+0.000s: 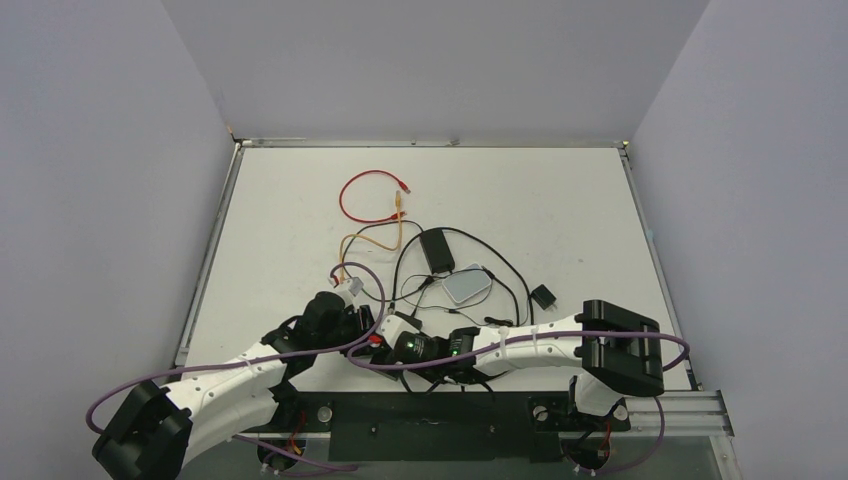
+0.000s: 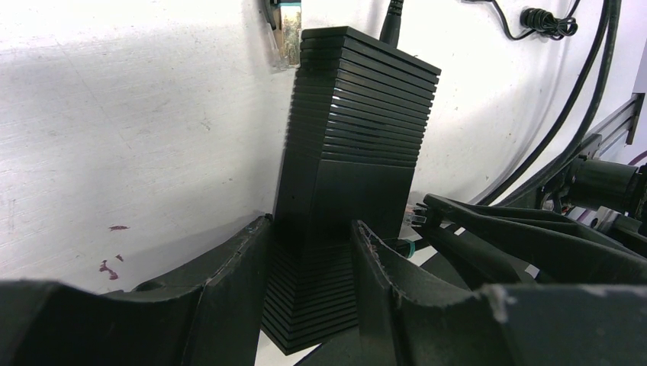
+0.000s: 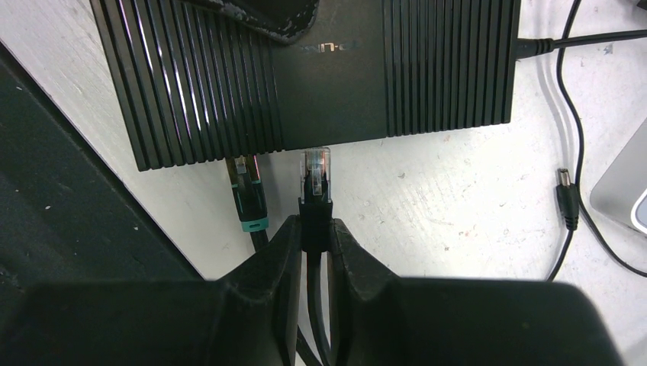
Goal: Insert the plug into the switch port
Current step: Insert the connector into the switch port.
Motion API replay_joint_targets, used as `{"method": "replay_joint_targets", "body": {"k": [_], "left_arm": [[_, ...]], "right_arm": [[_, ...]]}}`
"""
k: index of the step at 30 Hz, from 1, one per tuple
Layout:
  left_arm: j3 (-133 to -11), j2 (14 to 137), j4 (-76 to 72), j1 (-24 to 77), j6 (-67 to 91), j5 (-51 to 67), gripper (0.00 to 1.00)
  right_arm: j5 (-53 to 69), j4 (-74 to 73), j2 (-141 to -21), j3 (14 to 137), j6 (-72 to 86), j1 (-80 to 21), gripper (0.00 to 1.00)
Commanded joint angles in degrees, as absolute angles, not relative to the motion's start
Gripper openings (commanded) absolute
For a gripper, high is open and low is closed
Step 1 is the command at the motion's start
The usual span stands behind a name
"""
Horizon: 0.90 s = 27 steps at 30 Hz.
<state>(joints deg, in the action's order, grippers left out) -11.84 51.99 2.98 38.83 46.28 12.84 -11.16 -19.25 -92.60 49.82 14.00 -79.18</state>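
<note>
Right wrist view puts the work at the lining-up step. On the white table (image 3: 458, 198) the black ribbed switch box (image 3: 336, 84) lies flat, with the left pincer (image 2: 311, 227) half apart and not yet clamped across its body. The right pincer (image 3: 316, 227) is nearly together, gripping the black boot of the clear plug (image 3: 317, 171). The plug's tip sits right at the box's near edge, beside a teal-booted plug (image 3: 250, 202) already seated. The switch port is hidden along that edge. Next, I'd judge, comes a straight, level push in.
</note>
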Motion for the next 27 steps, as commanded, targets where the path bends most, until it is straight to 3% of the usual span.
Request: {"method": "replay_joint_targets", "body": {"k": [1, 27], "left_arm": [[-13.26, 52.44, -1.38, 38.89, 45.7, 14.43, 0.39], [-13.08, 52.44, -1.19, 38.93, 45.44, 14.73, 0.39]], "right_arm": [[-12.01, -19.28, -89.94, 50.48, 13.95, -79.53, 0.0], [-10.66, -19.97, -92.83, 52.16, 14.1, -79.56, 0.0]]}}
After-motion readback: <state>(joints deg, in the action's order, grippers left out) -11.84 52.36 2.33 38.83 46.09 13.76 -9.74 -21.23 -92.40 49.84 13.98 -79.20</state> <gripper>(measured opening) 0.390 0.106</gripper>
